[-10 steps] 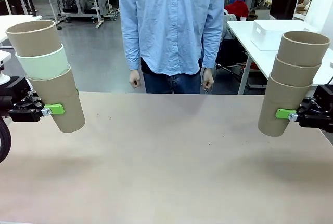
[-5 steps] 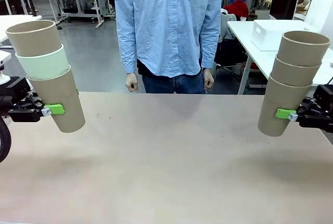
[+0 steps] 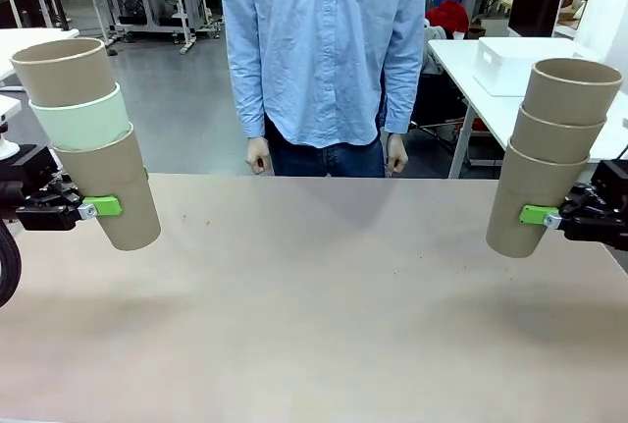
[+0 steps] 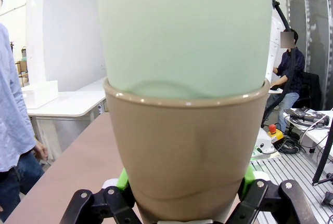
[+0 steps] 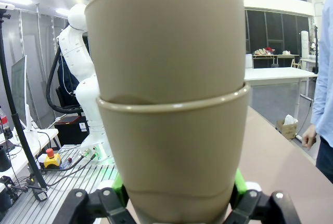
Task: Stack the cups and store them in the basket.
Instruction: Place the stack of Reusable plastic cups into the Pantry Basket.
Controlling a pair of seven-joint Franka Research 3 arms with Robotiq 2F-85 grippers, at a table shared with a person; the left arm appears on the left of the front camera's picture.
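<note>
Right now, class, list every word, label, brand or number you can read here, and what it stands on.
None readable. The left stack, its mint green cup and the right stack are plain; the person's shirt bears no print. Anything on the far equipment is too small to tell.

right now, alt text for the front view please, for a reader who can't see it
Two robot arms each hold a stack of three cups above a brown table: the left fingers grip a leaning tan-mint-tan stack, the right fingers an all-tan stack. A person in a light blue shirt stands at the far edge, hands down.
</note>
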